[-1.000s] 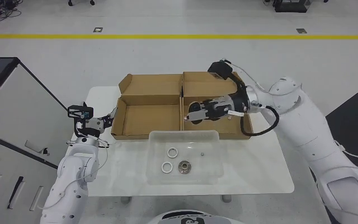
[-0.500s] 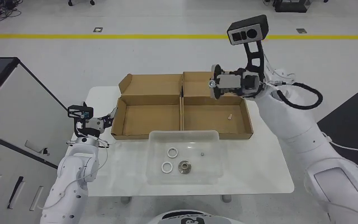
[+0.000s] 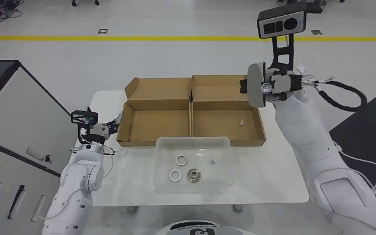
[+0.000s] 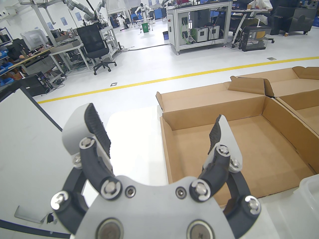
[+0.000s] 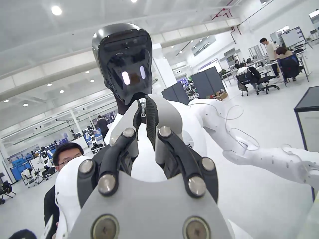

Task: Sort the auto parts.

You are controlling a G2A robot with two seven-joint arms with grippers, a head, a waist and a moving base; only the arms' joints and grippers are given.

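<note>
Robotics lab hall: mounted robot arms [image 4: 71, 2], humanoid [image 4: 142, 8], equipment rack [image 4: 197, 28], yellow floor line [image 3: 176, 38], office chair [image 4: 97, 45].

Bright even overhead light, round ceiling lamps [image 5: 56, 10] glaring, faint soft shadows, wrist views bowed at edges

A white bench [image 3: 267, 173] stands on a pale grey floor [image 3: 147, 61] crossed by a yellow line [image 3: 176, 38] — a small floor socket [image 3: 103, 30] lies just beyond that line. A dark-framed white panel [image 3: 29, 111] stands beside the bench's left end. Farther off are a black office chair [image 4: 96, 45], an equipment rack [image 4: 199, 29] and a green bin [image 4: 145, 28].
</note>
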